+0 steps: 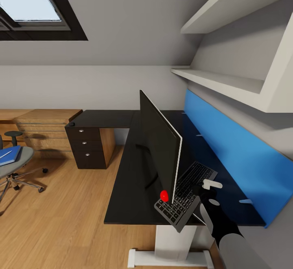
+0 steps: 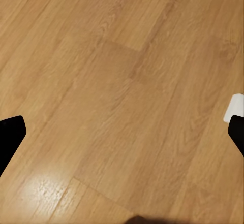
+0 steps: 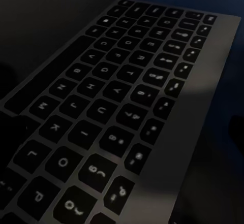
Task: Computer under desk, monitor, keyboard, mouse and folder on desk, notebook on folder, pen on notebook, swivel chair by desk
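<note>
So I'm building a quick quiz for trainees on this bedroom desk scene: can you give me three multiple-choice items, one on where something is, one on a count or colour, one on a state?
1. Where does the folder lie?
A. On the seat of the swivel chair
B. On the desk
C. On the floor

2. How many silver-knobbed drawers does the dark unit under the desk have?
A. One
B. Two
C. Three

3. How does the keyboard sit?
A. Flat in the middle of the desk
B. At the desk's front edge, one corner past it, beside the monitor
C. On the wall shelf

Answers:
1 A, the blue cover rests on the grey seat at the head view's left.
2 C, three knobs stand one above another.
3 B, its near corner overhangs the black top by the right gripper.
</note>
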Motion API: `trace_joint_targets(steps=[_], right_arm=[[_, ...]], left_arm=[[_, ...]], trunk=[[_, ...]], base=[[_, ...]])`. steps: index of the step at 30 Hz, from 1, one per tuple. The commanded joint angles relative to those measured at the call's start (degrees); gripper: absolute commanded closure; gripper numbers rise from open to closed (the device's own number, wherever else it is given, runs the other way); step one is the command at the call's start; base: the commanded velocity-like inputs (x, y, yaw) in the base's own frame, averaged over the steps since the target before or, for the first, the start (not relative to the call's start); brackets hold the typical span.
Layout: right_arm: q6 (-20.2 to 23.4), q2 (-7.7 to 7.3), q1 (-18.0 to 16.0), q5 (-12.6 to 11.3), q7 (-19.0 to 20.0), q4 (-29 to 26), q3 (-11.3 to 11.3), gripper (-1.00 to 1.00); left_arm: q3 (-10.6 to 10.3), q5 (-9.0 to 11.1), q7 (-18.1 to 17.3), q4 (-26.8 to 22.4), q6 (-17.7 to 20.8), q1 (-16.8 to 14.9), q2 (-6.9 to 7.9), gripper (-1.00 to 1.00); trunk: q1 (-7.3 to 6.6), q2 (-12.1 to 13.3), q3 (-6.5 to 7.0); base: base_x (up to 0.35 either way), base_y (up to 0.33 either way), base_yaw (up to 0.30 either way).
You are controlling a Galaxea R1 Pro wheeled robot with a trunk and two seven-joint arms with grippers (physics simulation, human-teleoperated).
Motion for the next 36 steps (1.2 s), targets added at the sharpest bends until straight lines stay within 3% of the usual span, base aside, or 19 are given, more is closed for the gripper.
trace_joint_targets(steps=[1, 15, 16, 20, 36], right_arm=[[-0.04, 0.04, -0.04, 0.17, 0.0, -0.02, -0.22, -1.0], [-0.06, -0.21, -0.04, 1.19, 0.2, 0.15, -0.14, -1.0], [-0.06, -0.17, -0.04, 2.96, 0.2, 0.29, -0.14, -1.0], [-0.05, -0.07, -0.04, 4.27, 0.17, 0.41, -0.14, -1.0], [-0.01, -0.05, -0.04, 4.72, 0.12, 0.6, -0.14, -1.0]], left_arm=[[-0.37, 0.6, 0.35, 0.01, -0.35, -0.03, 0.05, -1.0], [-0.48, 0.77, 0.35, -0.44, -0.36, -0.07, -0.1, -1.0], [-0.49, 0.78, 0.35, -0.45, -0.35, -0.05, -0.14, -1.0], [-0.49, 0.78, 0.42, -0.4, -0.33, -0.02, -0.15, -1.0], [-0.49, 0.78, 0.44, -0.3, -0.26, -0.05, -0.16, -1.0]], trunk=[[0.0, -0.04, -0.06], [0.0, -0.04, -0.06], [0.22, -0.44, -0.24], [1.1, -2.04, -0.96], [4.61, -8.46, -3.83]], base=[[0.0, 0.0, 0.016], [0.0, 0.0, 0.002], [0.0, 0.0, 0.0], [0.0, 0.0, 0.0], [0.0, 0.0, 0.0]])
